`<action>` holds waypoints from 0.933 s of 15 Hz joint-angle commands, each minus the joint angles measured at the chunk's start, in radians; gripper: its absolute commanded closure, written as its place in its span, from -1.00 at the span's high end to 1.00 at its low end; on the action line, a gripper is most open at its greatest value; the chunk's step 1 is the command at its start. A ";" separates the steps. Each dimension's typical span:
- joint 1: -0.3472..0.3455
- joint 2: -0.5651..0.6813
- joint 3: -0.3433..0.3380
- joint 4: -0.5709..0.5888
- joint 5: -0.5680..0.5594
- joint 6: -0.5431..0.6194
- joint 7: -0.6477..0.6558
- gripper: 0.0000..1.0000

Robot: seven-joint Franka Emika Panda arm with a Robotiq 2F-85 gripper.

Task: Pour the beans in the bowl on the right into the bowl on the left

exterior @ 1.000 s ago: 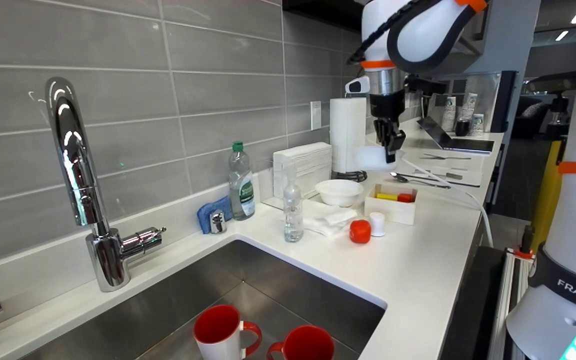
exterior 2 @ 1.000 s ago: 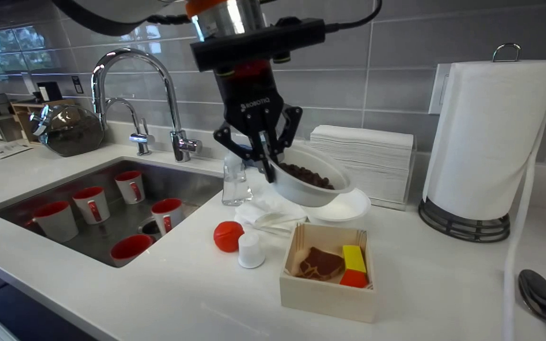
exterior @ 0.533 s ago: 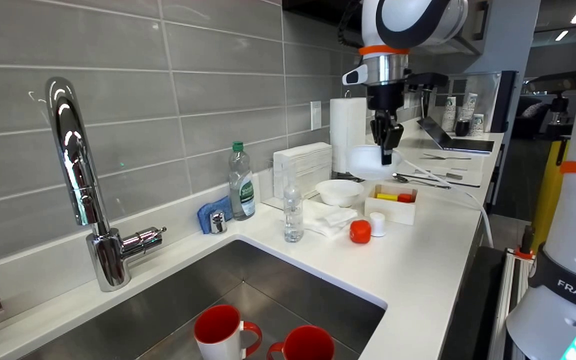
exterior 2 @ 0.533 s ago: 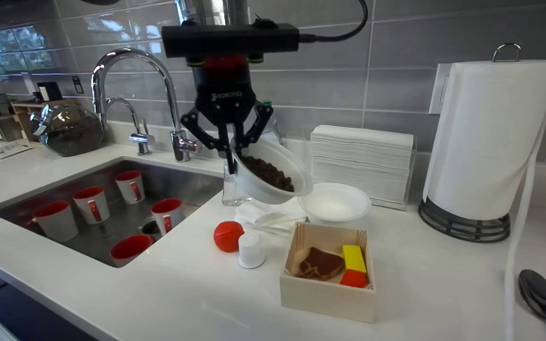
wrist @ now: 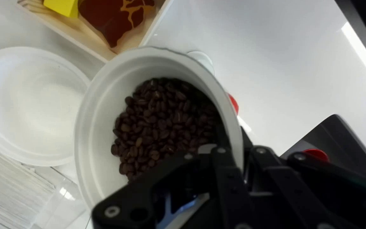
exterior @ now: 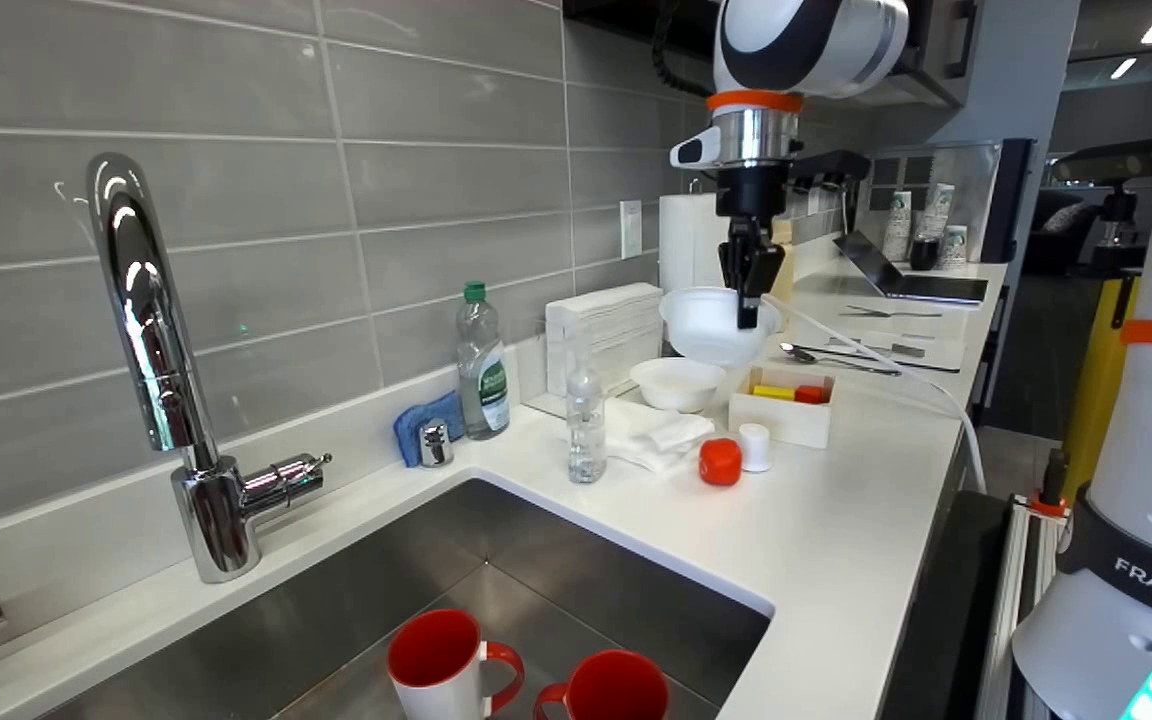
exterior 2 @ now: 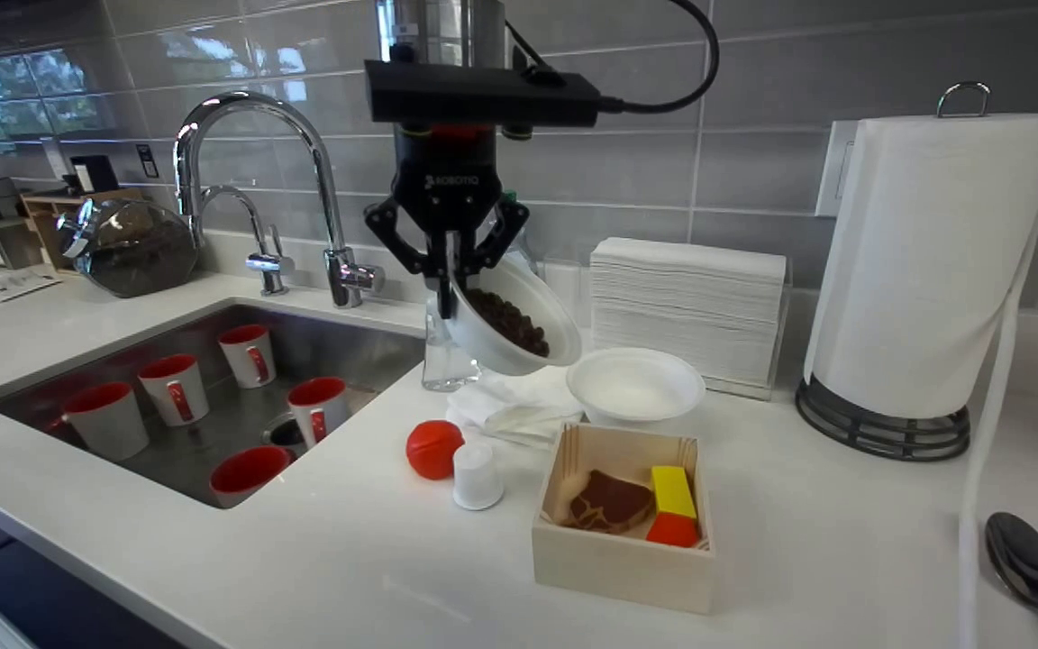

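In an exterior view, I see the end effector (exterior 2: 452, 288) with its fingers (exterior 2: 444, 297) pinched on the rim of a tilted white bowl (exterior 2: 486, 350), up in the air over the table (exterior 2: 348, 568). Coffee beans (exterior 2: 508, 320) lie inside it, and its mouth slopes down toward an upright white bowl (exterior 2: 634, 388), which stands on the table in front of a stack of paper napkins (exterior 2: 686, 311). Nearer to me sits a wooden box (exterior 2: 623, 577) with a toy steak (exterior 2: 611, 502) and a yellow-and-red block (exterior 2: 672, 505) in it. Off to the left of this view, red-and-white mugs (exterior 2: 175, 389) stand in the sink (exterior 2: 348, 350).

In an exterior view, the outside of the tilted white bowl (exterior: 708, 325) faces me, and from this angle it shows just above the upright white bowl. A dish soap bottle (exterior: 484, 380) stands at the back by the sink, a clear bottle (exterior: 586, 430) near it, and an open laptop (exterior: 936, 291) far along the table.

In the wrist view, I look down on the coffee beans heaped toward the end effector, white wall showing on the side nearer the upright white bowl; one finger is inside the rim, another outside.
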State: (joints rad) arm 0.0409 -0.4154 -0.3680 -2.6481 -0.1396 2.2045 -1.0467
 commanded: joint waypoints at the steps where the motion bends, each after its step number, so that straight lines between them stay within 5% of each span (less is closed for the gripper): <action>1: 0.001 0.137 0.003 0.115 0.119 -0.013 -0.134 -1.00; 14: -0.162 0.450 0.063 0.436 0.377 -0.216 -0.432 -1.00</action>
State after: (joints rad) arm -0.0591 -0.0344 -0.3295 -2.3126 0.1827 2.0830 -1.4250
